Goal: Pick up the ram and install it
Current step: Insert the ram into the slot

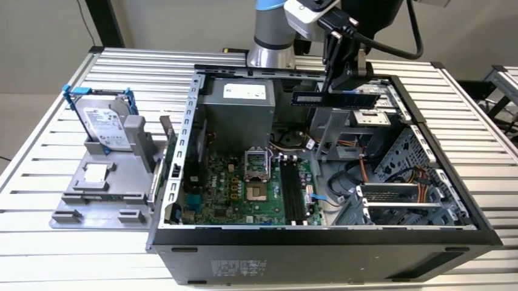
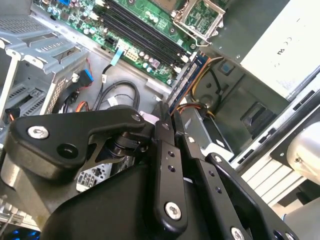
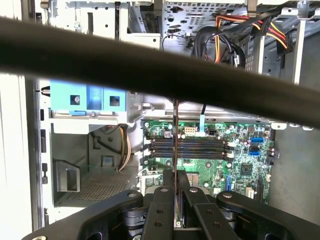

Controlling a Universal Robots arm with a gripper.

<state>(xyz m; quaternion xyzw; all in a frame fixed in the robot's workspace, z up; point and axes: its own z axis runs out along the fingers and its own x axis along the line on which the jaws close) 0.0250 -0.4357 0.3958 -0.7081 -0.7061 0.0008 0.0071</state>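
Observation:
The ram [image 1: 324, 99] is a thin dark bluish stick, held level above the back of the open computer case [image 1: 182, 157]. My gripper [image 1: 346, 90] is shut on it from above. In the second wrist view the ram [image 2: 186, 79] sticks out past the black fingers [image 2: 164, 131], over the case floor beside the green motherboard [image 2: 150, 20]. In the first wrist view the ram [image 3: 175, 132] shows edge-on as a thin line between the gripper [image 3: 175, 176] fingers. The long black memory slots [image 3: 190, 148] lie below it, on the motherboard [image 1: 242, 194], and the ram hangs well above them.
A grey hard drive in a blue bracket [image 1: 104, 124] stands on a grey fixture [image 1: 97, 191] at the exterior view's left, outside the case. Inside are a power supply [image 1: 236, 106], a processor socket [image 1: 256, 165], cable bundles [image 1: 356, 176] and drive cages [image 1: 404, 200]. The slatted table [image 1: 48, 151] surrounds the case.

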